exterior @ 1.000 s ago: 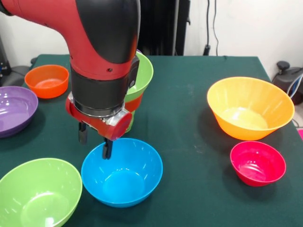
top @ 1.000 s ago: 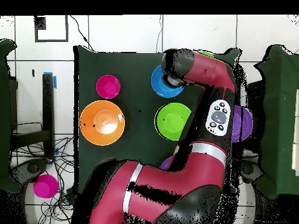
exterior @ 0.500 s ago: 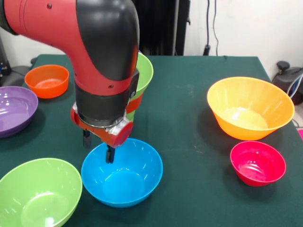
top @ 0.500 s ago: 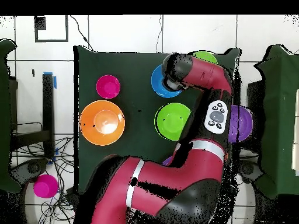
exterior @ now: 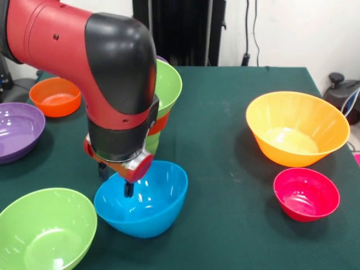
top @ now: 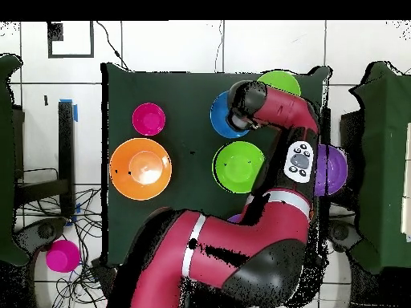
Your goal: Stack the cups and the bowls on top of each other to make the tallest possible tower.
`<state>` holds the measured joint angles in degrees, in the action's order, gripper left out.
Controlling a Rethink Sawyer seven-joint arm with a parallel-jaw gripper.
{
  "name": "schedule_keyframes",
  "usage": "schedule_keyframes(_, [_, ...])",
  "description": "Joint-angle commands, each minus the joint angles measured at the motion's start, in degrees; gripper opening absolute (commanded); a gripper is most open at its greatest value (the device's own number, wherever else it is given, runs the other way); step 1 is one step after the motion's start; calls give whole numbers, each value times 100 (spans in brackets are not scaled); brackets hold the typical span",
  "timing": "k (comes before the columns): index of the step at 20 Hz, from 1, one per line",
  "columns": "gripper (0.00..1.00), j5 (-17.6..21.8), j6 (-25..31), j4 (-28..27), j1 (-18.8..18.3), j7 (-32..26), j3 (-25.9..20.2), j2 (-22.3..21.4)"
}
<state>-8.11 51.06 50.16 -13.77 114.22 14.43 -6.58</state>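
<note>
My gripper (exterior: 116, 181) is open at the left rim of the blue bowl (exterior: 152, 197), one finger inside and one outside. The bowl is tilted. Just behind the arm stands the tower (exterior: 160, 121): a light-green cup (exterior: 152, 143) at the base, an orange-red bowl (exterior: 161, 122) on it and a lime-green bowl (exterior: 169, 84) on top. In the overhead view the arm covers the gripper; the blue bowl (top: 218, 115) shows beside the wrist, and the tower's green top (top: 238, 166) lies below it.
Loose on the green table (exterior: 225, 101): a small orange-red bowl (exterior: 55, 97), a purple bowl (exterior: 17, 129), a lime-green bowl (exterior: 45, 232), a large orange bowl (exterior: 297, 128) and a small pink-red bowl (exterior: 306, 194). The bulky arm (exterior: 107, 73) leans close against the tower.
The gripper came down over the blue bowl's left rim and stayed open. The bowl, flat before, is now tipped.
</note>
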Motion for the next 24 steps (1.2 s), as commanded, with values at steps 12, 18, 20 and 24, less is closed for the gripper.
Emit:
schedule_keyframes(12, [100,262,-337,44,13,-330,-711,201])
schedule_keyframes(18, [100,264,-94,-108,62,-285,-620,228])
schedule_keyframes(20, [100,296,48,-118,97,-283,-525,130])
schedule_keyframes(24, [100,391,202,-37,89,-380,-362,-77])
